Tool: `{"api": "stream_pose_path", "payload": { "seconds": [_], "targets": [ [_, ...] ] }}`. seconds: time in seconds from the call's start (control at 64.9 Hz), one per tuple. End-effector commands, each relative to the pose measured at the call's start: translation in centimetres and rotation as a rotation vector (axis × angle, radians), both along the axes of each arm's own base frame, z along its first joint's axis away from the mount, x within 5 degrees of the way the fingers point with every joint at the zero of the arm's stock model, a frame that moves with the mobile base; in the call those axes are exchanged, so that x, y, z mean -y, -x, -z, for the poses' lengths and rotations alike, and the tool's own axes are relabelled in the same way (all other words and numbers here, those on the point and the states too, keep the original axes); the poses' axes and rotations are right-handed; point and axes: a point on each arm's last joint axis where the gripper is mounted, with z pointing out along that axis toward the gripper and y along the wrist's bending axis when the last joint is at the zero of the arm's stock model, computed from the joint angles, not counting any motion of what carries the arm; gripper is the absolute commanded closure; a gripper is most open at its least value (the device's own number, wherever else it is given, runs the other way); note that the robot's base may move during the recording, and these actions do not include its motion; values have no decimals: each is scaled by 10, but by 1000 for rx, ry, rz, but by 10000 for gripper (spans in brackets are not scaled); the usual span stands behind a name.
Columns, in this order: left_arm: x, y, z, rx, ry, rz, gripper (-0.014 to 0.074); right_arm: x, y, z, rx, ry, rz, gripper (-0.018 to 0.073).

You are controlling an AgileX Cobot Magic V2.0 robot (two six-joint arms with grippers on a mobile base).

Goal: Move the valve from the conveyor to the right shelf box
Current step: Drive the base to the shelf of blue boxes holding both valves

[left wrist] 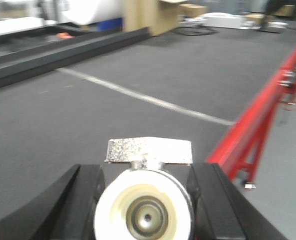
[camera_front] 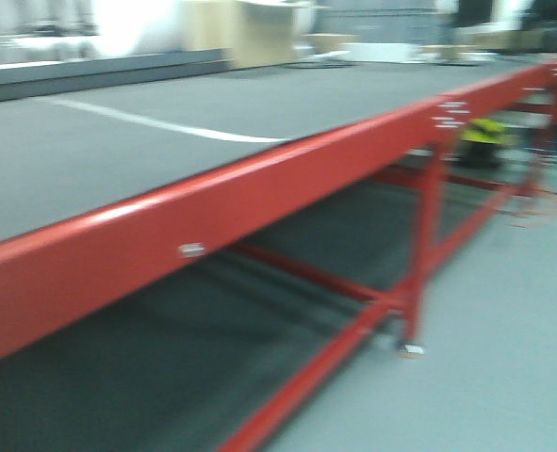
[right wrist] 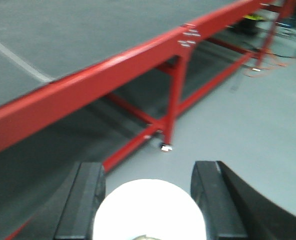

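My left gripper [left wrist: 145,171] is shut on a valve [left wrist: 143,212]. Its round white end with a metal bore faces the camera, and its silver handle [left wrist: 149,150] sticks up above the black fingers [left wrist: 85,200]. It hangs over the conveyor [left wrist: 112,100], a wide dark grey belt. My right gripper [right wrist: 149,166] is shut on a round, glaring white valve end [right wrist: 149,210], out past the conveyor [right wrist: 62,35] and above the grey floor. Neither arm shows in the blurred front view of the conveyor [camera_front: 165,141]. The right shelf box is out of view.
A red steel frame [camera_front: 259,198] edges the belt, with legs and cross-braces [right wrist: 170,110] reaching the grey floor [camera_front: 504,358]. A white stripe [left wrist: 148,99] crosses the belt. A dark rail [left wrist: 62,52] and cardboard boxes [left wrist: 148,15] lie beyond. Something yellow [camera_front: 483,132] sits under the frame.
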Motion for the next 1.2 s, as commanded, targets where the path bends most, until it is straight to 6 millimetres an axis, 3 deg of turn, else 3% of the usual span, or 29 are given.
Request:
{"api": "stream_pose_path", "payload": {
  "seconds": [0.0,1.186],
  "targets": [
    [0,1,-7,67,1,4,707,1,1,-10,84,13,13,721],
    [0,1,-7,67,1,4,707,1,1,-10,84,13,13,721]
  ]
}}
